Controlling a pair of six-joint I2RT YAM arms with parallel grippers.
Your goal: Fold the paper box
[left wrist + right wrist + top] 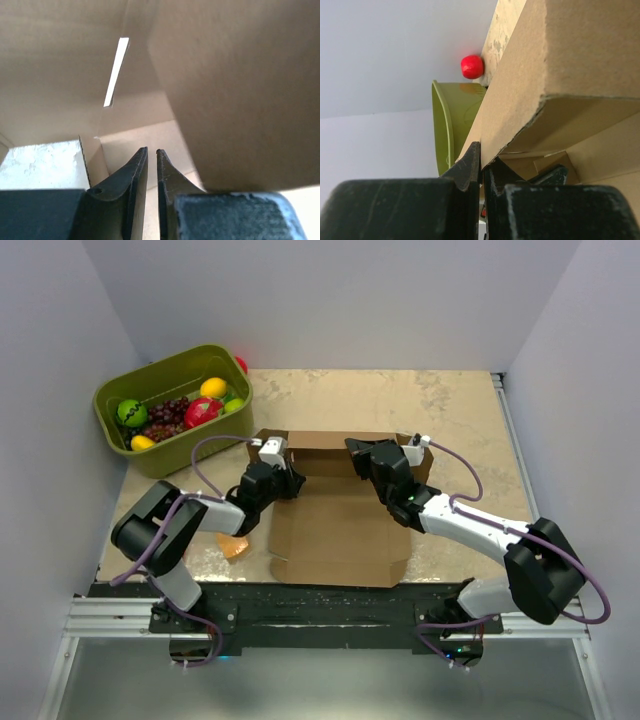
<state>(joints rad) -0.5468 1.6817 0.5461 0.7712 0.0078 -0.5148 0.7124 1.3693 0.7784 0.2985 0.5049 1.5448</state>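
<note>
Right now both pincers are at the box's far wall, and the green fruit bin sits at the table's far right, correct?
No: the green fruit bin sits at the far left, as the top external view shows. The rest holds.

Top external view looks down from above and behind the table's (pixel 450 410) near edge, far enough back to show the whole table. Left wrist view sits very close among the inner panels of the paper box (pixel 240 90). Right wrist view (rolled sideways) hugs the box's outer wall, facing past it to the green bin (pixel 445 125) and red ball (pixel 472 66). Both also appear overhead at the far left corner.
</note>
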